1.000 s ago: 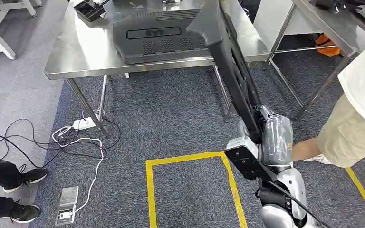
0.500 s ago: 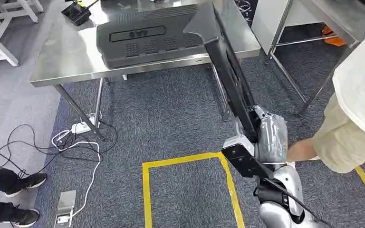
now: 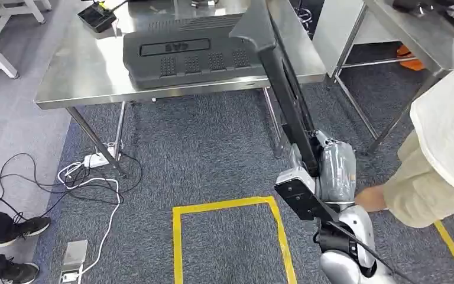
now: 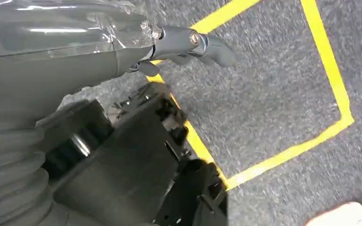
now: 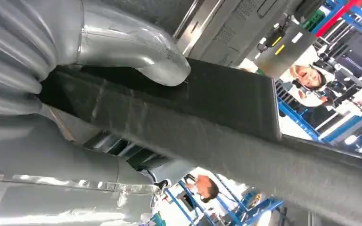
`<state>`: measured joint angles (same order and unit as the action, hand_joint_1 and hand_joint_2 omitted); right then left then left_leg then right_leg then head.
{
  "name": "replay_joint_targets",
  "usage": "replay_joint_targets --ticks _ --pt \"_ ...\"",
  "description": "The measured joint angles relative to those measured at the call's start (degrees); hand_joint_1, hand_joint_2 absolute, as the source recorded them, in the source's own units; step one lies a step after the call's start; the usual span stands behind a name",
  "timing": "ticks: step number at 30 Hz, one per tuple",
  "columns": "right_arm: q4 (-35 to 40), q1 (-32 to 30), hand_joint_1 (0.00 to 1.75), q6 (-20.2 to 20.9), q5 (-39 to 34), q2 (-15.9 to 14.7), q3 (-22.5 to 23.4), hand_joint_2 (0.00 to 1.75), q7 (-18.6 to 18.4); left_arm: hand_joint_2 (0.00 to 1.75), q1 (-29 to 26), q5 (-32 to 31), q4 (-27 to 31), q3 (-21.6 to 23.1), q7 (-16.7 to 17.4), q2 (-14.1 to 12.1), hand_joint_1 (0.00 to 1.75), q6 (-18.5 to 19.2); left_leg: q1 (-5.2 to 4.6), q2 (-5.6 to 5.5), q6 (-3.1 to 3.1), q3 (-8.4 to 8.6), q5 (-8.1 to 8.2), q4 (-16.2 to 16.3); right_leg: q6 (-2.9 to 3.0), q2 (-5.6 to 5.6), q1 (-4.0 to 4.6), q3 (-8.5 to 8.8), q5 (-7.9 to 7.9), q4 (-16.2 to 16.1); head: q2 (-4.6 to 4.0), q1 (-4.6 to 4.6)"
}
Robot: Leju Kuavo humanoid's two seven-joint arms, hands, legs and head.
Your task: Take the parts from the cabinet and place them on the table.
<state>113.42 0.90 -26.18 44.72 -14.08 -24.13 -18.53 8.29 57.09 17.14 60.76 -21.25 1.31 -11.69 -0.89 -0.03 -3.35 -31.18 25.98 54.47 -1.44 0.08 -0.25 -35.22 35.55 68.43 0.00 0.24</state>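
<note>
High head view, close wrist views

I see yellow floor tape (image 3: 232, 205) just left of the robot hand (image 3: 331, 171), white cables (image 3: 97, 183) far left, and a person's leg (image 3: 417, 195) close on its right.

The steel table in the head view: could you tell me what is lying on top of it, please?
On the steel table lies a large black part, with a small black tray at its far corner. The long black panel held by the right hand hides some of the top.
</note>
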Motion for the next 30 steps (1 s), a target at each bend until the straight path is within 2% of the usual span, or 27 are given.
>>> replay_joint_targets --ticks 1,2,3,4,5,6,7,8,9,11,12,13,14,16,17,18,19,21,22,23,26,27,28,29,30 --pt "-0.09 -0.13 1.75 -0.02 -0.43 0.00 -0.05 1.75 0.22 1.75 -0.08 0.02 0.00 0.00 0.00 0.02 0.00 0.02 0.13 0.00 0.22 0.12 0.26 0.09 -0.48 -0.01 -0.33 -2.29 1.11 3.71 0.00 0.16" --pt "-0.15 -0.18 1.75 -0.07 -0.94 0.00 -0.05 1.75 0.50 1.75 -0.14 0.07 0.00 0.00 0.00 0.04 0.00 0.02 0.34 0.00 0.52 0.16 0.55 0.36 -0.96 -0.02 -0.68 -3.95 0.99 5.77 0.00 0.18" --pt "-0.22 -0.18 1.75 -0.09 -1.37 -0.02 -0.05 1.75 0.76 1.75 -0.21 0.07 0.00 0.00 -0.02 0.04 0.00 0.02 0.58 -0.01 0.83 0.20 0.93 0.73 -1.43 -0.08 -0.98 -4.12 -0.62 4.98 0.00 0.20" --pt "-0.26 -0.17 1.75 -0.15 -2.12 -0.02 -0.07 1.75 1.25 1.75 -0.26 0.15 0.00 0.00 -0.02 0.04 0.00 0.02 0.94 -0.05 1.24 0.29 1.47 1.30 -1.84 -0.12 -1.35 -2.99 -3.36 1.63 0.00 0.33" --pt "-0.28 -0.16 1.75 -0.28 -2.80 -0.02 -0.07 1.75 1.71 1.75 -0.26 0.15 0.00 0.00 -0.02 0.04 0.00 0.02 1.33 -0.13 1.73 0.37 2.09 2.03 -2.33 -0.15 -1.72 -1.10 -6.38 -3.13 0.00 0.42" --pt "-0.30 -0.13 1.75 -0.44 -3.34 -0.02 -0.09 1.75 2.25 1.75 -0.25 0.13 0.00 0.00 -0.04 0.04 0.00 0.02 1.53 -0.16 2.33 0.26 2.93 3.12 -2.88 -0.20 -2.14 0.71 -8.47 -8.02 0.00 0.72" --pt "-0.48 -0.08 1.75 -0.57 -3.89 -0.02 -0.17 1.75 2.60 1.75 -0.22 0.13 -0.02 0.00 -0.04 -0.02 0.00 -0.02 1.32 -0.22 2.96 -0.27 3.46 3.71 -2.76 0.30 -1.70 0.57 -6.78 -7.08 0.00 1.26" --pt "-0.44 -0.06 1.75 -0.77 -4.33 -0.02 -0.20 1.75 2.91 1.75 -0.12 0.07 -0.02 0.00 -0.04 -0.02 0.00 -0.06 0.97 -0.30 3.33 -0.65 3.94 4.75 -1.17 0.50 -1.77 0.49 -6.84 -7.74 0.00 1.71" --pt "-0.48 -0.27 1.75 -0.76 -4.72 -0.02 -0.20 1.75 3.10 1.75 -0.14 0.04 0.00 0.00 -0.07 -0.02 0.00 -0.06 1.01 -0.30 3.43 -0.66 3.96 4.74 -0.50 0.50 -1.72 0.31 -6.68 -7.50 0.00 1.14" --pt "-0.48 -0.20 1.75 -0.76 -4.96 -0.02 -0.24 1.75 3.50 1.75 -0.23 0.04 -0.02 0.00 -0.07 -0.02 0.00 -0.04 1.10 -0.34 3.67 -0.37 3.99 4.46 0.33 0.52 -1.60 0.35 -6.50 -7.38 0.00 0.74" --pt "-0.48 -0.16 1.75 -0.74 -4.96 -0.02 -0.24 1.75 3.54 1.75 -0.18 0.04 -0.02 0.00 -0.07 -0.02 0.00 -0.04 1.21 -0.32 3.99 -0.32 4.48 4.95 0.74 0.43 -1.86 0.67 -6.57 -7.67 0.00 0.74" --pt "-0.48 -0.18 1.75 -0.72 -4.85 -0.02 -0.26 1.75 3.67 1.75 -0.10 0.00 0.00 0.00 -0.11 -0.02 0.00 -0.04 1.21 -0.21 4.34 -0.84 5.60 6.88 1.06 0.37 -1.86 0.95 -6.45 -7.79 0.00 0.26" --pt "-0.48 -0.15 1.75 -0.72 -4.50 -0.02 -0.26 1.75 3.74 1.75 -0.02 -0.02 0.00 0.00 -0.13 -0.02 0.00 -0.04 1.30 -0.21 4.63 -2.55 7.55 10.56 1.31 0.22 -1.84 1.15 -6.30 -7.82 0.00 -0.26" --pt "-0.48 -0.18 1.75 -0.72 -4.11 -0.02 -0.26 1.75 3.74 1.75 -0.08 -0.07 0.00 0.00 -0.11 -0.02 0.00 0.05 1.41 -0.21 4.87 -7.22 11.19 19.60 1.70 0.13 -1.66 1.45 -6.02 -7.80 0.00 -0.48" --pt "-0.48 -0.18 1.75 -0.70 -3.98 -0.02 -0.26 1.75 3.74 1.75 -0.14 -0.09 0.00 0.00 -0.13 -0.02 0.00 0.07 1.41 -0.21 4.85 -8.98 11.63 22.40 1.80 0.13 -1.57 1.58 -5.89 -7.79 0.00 -0.59" --pt "-0.48 -0.18 1.75 -0.70 -3.89 -0.02 -0.26 1.75 3.69 1.75 -0.17 -0.11 -0.02 0.00 -0.13 -0.02 0.00 0.11 1.37 -0.21 4.63 -9.51 10.60 22.48 1.80 0.17 -1.50 1.81 -5.75 -7.80 0.00 -0.63" --pt "-0.48 -0.18 1.75 -0.68 -3.82 -0.02 -0.29 1.75 3.63 1.75 -0.15 -0.13 0.00 0.00 -0.13 -0.02 0.00 0.13 1.31 -0.21 4.26 -8.65 8.25 19.88 1.78 0.23 -1.41 2.11 -5.56 -7.80 0.00 -0.68" --pt "-0.46 -0.17 1.75 -0.68 -3.69 -0.02 -0.29 1.75 3.61 1.75 -0.04 -0.15 0.00 0.00 -0.13 -0.02 0.00 0.26 0.95 -0.25 3.16 -4.56 2.28 9.92 1.64 0.33 -1.25 2.91 -5.13 -7.89 0.00 -0.85" --pt "-0.48 -0.15 1.75 -0.68 -3.69 -0.02 -0.26 1.75 3.58 1.75 0.02 -0.17 -0.02 0.00 -0.13 -0.04 0.00 0.26 0.67 -0.28 2.51 -3.30 1.72 6.42 1.51 0.32 -1.33 3.13 -4.98 -8.09 0.00 -0.87" --pt "-0.46 -0.05 1.75 -0.68 -3.72 -0.04 -0.29 1.75 3.50 1.75 0.03 -0.15 -0.02 0.00 -0.13 -0.04 0.00 0.26 0.43 -0.23 2.38 -3.05 1.91 5.86 1.25 0.38 -1.03 3.14 -4.86 -8.06 0.00 -0.69" --pt "-0.46 -0.07 1.75 -0.66 -3.74 -0.09 -0.39 1.75 3.26 1.75 0.03 -0.22 -0.02 0.00 -0.13 -0.06 0.00 0.29 0.05 -0.28 2.20 -2.99 2.05 5.06 0.34 0.28 -1.48 3.29 -5.16 -8.91 0.00 -0.96" --pt "-0.46 -0.06 1.75 -0.68 -3.74 -0.15 -0.42 1.75 3.23 1.75 0.07 -0.22 -0.02 0.02 -0.11 -0.04 0.00 0.29 0.90 -0.23 2.05 -2.32 1.55 3.64 -0.09 0.21 -1.22 3.56 -4.82 -8.92 0.00 -0.87" --pt "-0.46 -0.12 1.75 -0.66 -3.74 -0.28 -0.48 1.75 3.21 1.75 0.13 -0.17 -0.02 0.00 -0.13 -0.04 0.00 0.29 0.81 -0.12 2.00 -1.85 1.33 3.05 -0.10 0.16 -1.29 3.36 -4.19 -7.81 0.00 -0.78" --pt "-0.46 0.11 1.75 -0.66 -3.74 -0.37 -0.57 1.75 3.23 1.75 0.22 -0.20 -0.02 0.00 -0.13 -0.06 0.00 0.29 0.85 -0.06 1.61 -1.67 1.23 2.82 -0.07 0.19 -1.26 1.98 -2.43 -5.16 0.00 -0.46" --pt "-0.46 0.11 1.75 -0.66 -3.74 -0.39 -0.57 1.75 3.19 1.75 0.29 -0.20 -0.02 0.00 -0.13 -0.04 0.00 0.29 0.84 -0.06 1.56 -1.64 1.26 2.80 -0.12 0.16 -1.22 -0.20 -0.35 -0.96 0.00 -0.26"
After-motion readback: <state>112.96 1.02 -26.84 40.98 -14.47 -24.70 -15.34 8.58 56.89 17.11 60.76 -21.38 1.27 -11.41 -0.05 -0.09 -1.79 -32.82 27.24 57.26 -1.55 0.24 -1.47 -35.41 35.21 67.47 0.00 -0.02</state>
